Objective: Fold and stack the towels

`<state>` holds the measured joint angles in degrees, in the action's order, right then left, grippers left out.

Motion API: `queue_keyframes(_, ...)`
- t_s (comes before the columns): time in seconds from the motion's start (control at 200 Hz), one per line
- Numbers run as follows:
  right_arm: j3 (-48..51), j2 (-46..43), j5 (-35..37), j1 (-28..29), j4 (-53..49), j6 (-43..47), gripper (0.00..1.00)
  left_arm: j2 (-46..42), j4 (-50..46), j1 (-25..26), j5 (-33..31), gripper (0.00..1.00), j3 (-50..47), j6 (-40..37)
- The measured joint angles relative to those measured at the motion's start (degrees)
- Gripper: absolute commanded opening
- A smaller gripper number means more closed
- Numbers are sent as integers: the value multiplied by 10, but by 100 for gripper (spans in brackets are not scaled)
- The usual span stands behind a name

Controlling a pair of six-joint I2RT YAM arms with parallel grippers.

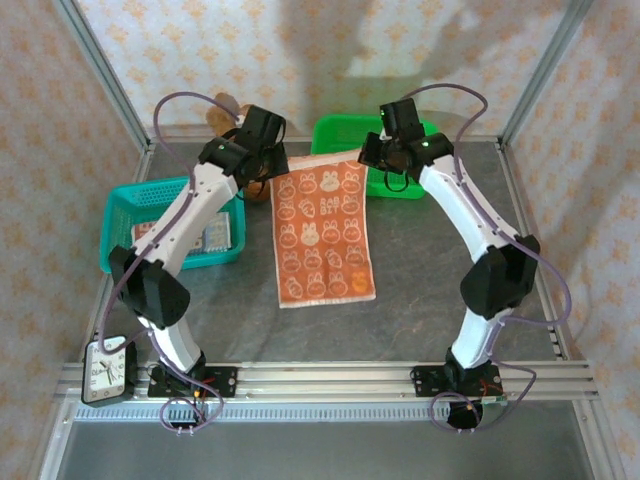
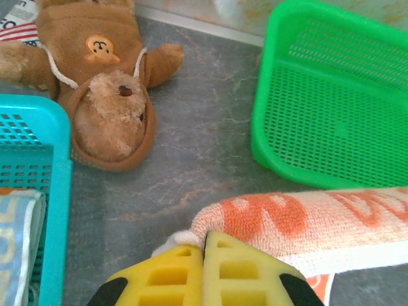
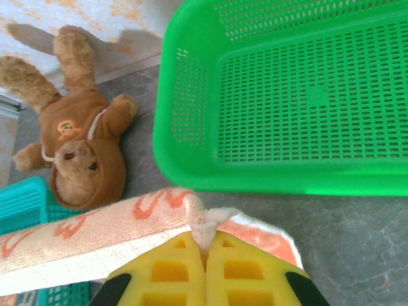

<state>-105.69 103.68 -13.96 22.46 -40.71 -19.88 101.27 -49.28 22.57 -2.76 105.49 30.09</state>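
Towel (image 1: 322, 235), orange print, hangs over mid-worktop (image 1: 430, 290), far edge held up. Left gripper (image 2: 204, 245) clamped on far-left corner; right gripper (image 3: 205, 245) pinching far-right corner. Step: first fold. Next: carry both corners evenly toward near edge, keep hem taut.

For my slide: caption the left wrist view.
Left gripper pinching the orange towel; teddy bear and green basket beyond.

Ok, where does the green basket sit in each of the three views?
Top external: green basket at the table's far edge, right of centre.
Left wrist: upper right.
Right wrist: across the top and right.
Shared landmark: the orange towel, with its raised edge just on the near side of the basket.
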Motion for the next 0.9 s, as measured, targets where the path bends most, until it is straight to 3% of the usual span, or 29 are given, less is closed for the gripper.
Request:
queue_keyframes(0.18,21,16,-11,-3,19,11,0,20,22,-2,10,0,-37,-14)
queue_keyframes(0.44,165,-14,-37,-1,70,9,0,-2,70,-1,35,0,-168,-12)
queue_keyframes(0.901,364,-108,-40,40,114,-14,0,-108,144,22,85,0,-372,72)
